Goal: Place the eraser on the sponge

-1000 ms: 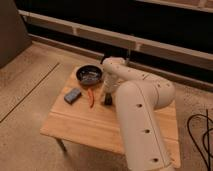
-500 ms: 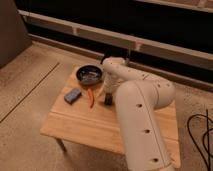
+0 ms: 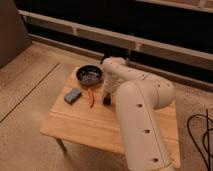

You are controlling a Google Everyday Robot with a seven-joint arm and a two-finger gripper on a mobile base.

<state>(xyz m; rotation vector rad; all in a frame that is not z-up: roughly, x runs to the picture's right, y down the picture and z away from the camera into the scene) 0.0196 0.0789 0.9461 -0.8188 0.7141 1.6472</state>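
Note:
The sponge [image 3: 73, 95] is a flat grey-blue pad lying on the left part of the wooden table [image 3: 85, 125]. My gripper [image 3: 106, 98] points down at the table's middle, to the right of the sponge and about a hand's width from it. A small dark block, the eraser [image 3: 106, 102], sits at the fingertips on the tabletop, and the gripper is closing on it. The white arm [image 3: 140, 110] hides the table's right part.
A dark round pan [image 3: 89, 75] stands at the table's back left. A thin red-orange curved strip [image 3: 91, 98] lies between the sponge and the gripper. A black cable [image 3: 202, 132] loops on the floor at the right. A dark wall runs behind the table.
The arm stays in the same place over the table's middle. The gripper is closing around the dark block at its tips.

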